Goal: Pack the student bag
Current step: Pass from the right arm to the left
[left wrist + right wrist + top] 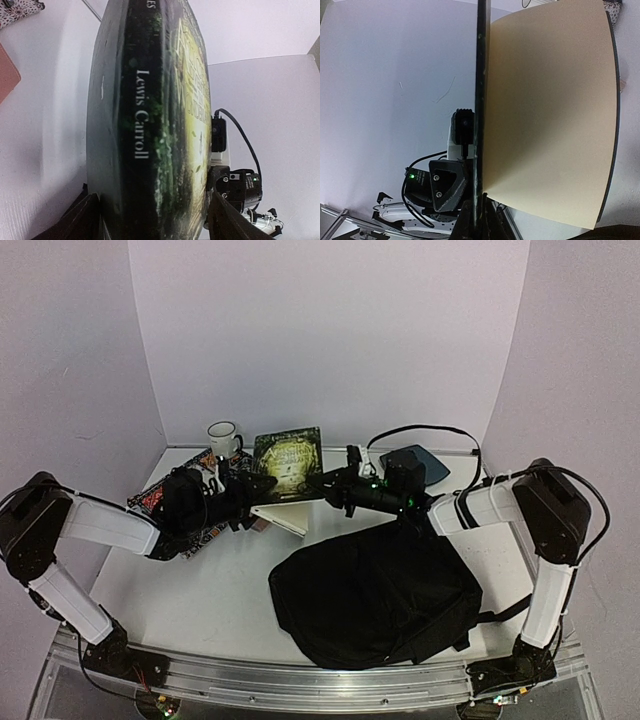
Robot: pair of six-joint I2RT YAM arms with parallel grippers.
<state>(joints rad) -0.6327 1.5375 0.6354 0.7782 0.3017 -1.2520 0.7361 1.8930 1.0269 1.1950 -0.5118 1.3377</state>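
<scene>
The student bag, a large floppy black backpack, lies flat at the front right of the table. A green-covered book is held up behind it between both grippers. My left gripper is shut across the book's spine, with a finger on each side. My right gripper is pinched on the edge of the front cover. The cream inside of the cover faces the right wrist camera. The pale page block hangs below the raised cover.
A white mug stands at the back left. A patterned flat book lies under my left arm. A small dark-teal pad lies at the back right, behind my right arm. White walls close off the back and sides.
</scene>
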